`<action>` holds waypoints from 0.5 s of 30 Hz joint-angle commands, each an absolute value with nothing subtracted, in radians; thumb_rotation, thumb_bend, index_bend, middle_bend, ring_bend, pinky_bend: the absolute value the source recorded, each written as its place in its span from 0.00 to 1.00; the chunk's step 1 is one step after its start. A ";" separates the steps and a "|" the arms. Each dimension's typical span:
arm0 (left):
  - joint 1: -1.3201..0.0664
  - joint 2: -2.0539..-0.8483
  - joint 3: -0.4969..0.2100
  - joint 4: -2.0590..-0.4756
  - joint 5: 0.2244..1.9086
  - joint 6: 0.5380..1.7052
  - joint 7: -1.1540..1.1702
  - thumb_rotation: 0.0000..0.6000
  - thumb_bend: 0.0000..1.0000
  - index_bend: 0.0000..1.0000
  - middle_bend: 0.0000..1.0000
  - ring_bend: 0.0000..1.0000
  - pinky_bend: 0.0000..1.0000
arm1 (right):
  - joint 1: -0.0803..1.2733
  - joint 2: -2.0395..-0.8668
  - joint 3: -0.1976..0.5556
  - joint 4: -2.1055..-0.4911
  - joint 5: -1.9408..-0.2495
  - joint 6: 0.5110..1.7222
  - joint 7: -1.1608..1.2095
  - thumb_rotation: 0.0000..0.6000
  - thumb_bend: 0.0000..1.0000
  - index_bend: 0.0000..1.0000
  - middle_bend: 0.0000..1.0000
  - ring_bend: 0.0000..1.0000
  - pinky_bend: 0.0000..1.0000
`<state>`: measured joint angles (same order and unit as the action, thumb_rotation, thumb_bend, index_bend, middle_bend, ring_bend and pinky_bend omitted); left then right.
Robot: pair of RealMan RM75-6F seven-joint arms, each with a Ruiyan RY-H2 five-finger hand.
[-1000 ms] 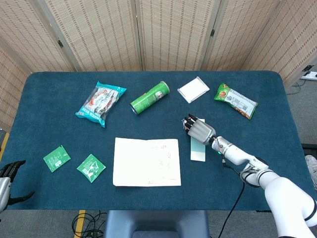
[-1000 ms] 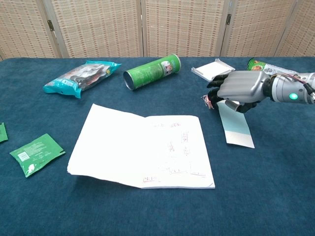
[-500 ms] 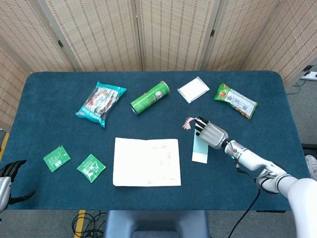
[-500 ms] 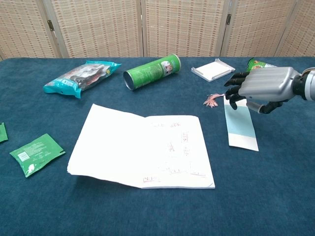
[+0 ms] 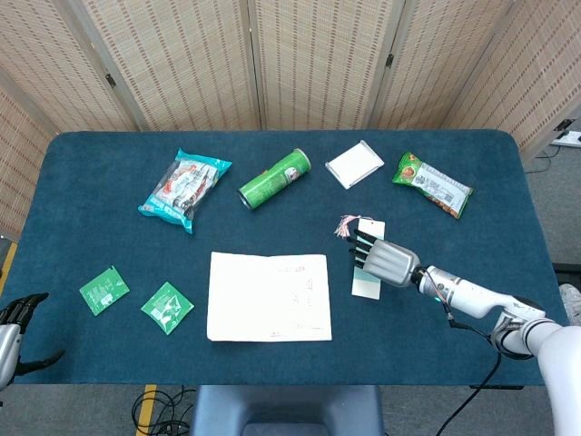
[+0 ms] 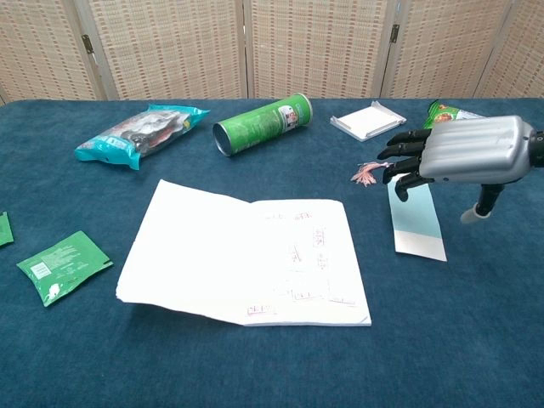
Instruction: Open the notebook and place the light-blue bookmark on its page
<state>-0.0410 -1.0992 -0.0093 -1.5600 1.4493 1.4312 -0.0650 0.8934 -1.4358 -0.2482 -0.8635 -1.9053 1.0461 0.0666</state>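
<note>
Notebook [image 5: 270, 296] already lies open on the near middle of the table [image 5: 91, 209], blank page left, printed page right, so only the bookmark step is left. Bookmark [image 5: 366, 272] lies flat on the table just right of the notebook, not on it. Its long axis runs near-far, tassel [image 5: 344, 224] at the far end splayed off to the left, plain end toward me.

My right hand [image 5: 386, 260] hangs over the bookmark's middle, palm down, fingers apart and pointing left, holding nothing; in the chest view the thumb hangs below the palm. I judge it's lined up there to pinch the strip. Whether fingertips touch the paper, I cannot tell.

Left hand [image 5: 16, 318] sits off the near left table edge, fingers loosely spread, empty, parked since the notebook needs no holding now.
</note>
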 commanded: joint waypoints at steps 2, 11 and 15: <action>-0.042 -1.100 -0.009 -1.565 1.451 1.431 -0.060 1.00 0.15 0.16 0.18 0.15 0.23 | 0.895 -1.477 -0.274 -0.773 -1.949 1.092 0.106 1.00 0.00 0.33 0.16 0.00 0.06; -0.042 -1.097 -0.009 -1.569 1.448 1.430 -0.054 1.00 0.15 0.16 0.18 0.15 0.23 | 0.881 -1.581 -0.276 -0.629 -1.961 1.131 0.161 1.00 0.00 0.33 0.16 0.00 0.03; -0.040 -1.097 -0.008 -1.570 1.446 1.430 -0.053 1.00 0.15 0.16 0.18 0.15 0.23 | 0.882 -1.609 -0.282 -0.584 -1.965 1.132 0.176 1.00 0.00 0.32 0.16 0.00 0.03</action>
<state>-0.0406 -1.0966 -0.0084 -1.5702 1.4462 1.4301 -0.0531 0.8829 -1.6012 -0.2794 -0.5933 -1.9631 1.1304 0.1697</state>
